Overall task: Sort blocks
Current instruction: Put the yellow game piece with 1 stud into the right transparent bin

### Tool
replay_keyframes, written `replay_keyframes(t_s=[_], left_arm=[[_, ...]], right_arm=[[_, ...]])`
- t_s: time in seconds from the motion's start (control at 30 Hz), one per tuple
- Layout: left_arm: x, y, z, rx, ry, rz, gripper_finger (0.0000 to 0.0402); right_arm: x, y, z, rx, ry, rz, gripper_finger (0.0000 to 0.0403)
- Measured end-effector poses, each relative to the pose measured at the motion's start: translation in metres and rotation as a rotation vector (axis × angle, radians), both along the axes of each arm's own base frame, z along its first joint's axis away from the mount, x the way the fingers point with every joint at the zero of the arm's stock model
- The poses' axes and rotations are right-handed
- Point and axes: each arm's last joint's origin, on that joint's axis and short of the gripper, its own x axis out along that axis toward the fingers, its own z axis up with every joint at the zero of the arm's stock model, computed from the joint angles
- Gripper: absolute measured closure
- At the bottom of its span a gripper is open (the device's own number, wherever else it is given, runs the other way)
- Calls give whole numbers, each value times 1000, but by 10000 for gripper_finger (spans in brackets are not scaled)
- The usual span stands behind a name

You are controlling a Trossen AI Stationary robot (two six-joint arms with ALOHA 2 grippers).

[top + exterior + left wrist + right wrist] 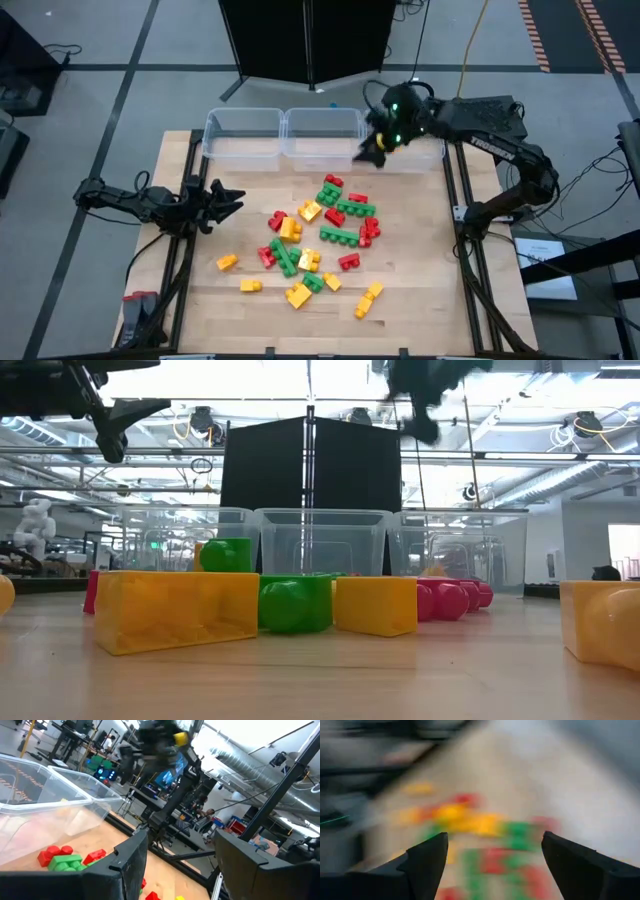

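The right gripper (372, 152) hangs in the upper centre-right of the high view, above the seam between the middle bin (322, 133) and the right bin (432, 152). Its jaws stand wide apart in the right wrist view with nothing between them. In the left wrist view a small yellow block (180, 738) shows at the top of the frame beside that far gripper; whether it is dropping free or touching a finger cannot be told. This looks like the release step of one sorting round.

The next move probably calls for the right arm to swing down to the pile and pick one block that stands apart from its neighbours, since most lie crowded together.

The blocks (318, 240), red, green and yellow, lie scattered across the middle of the counter (420, 290), below the bins, with several yellow ones toward the lower centre.

The left bin (242, 134) and the middle bin look bare from above; the right bin is mostly hidden by the arm, so its contents cannot be told.

The left gripper (228, 200) waits at the left edge of the counter, jaws open and holding nothing.
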Motion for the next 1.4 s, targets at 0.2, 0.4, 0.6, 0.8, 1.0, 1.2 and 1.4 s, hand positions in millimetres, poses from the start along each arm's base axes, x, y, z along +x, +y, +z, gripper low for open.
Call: replay_keyframes(t_s=[0.2, 0.4, 0.6, 0.8, 1.0, 1.2, 1.4], left_arm=[[1, 0, -2, 7, 25, 0, 194], [1, 0, -5, 14, 53, 0, 194], [1, 0, -5, 15, 53, 1, 194], [1, 0, -7, 19, 69, 1, 194], [1, 0, -7, 18, 70, 1, 194], [1, 0, -7, 19, 74, 1, 194], [1, 0, -7, 20, 77, 1, 194]], right_arm=[[24, 98, -6, -39, 81, 288, 86], [22, 182, -47, -225, 231, 428, 86], [3, 224, -97, -305, 356, 511, 85], [-2, 252, -121, -375, 242, 661, 85], [4, 270, -143, -432, 270, 774, 85], [15, 286, -180, -448, 367, 825, 85], [22, 294, -211, -454, 466, 848, 85]])
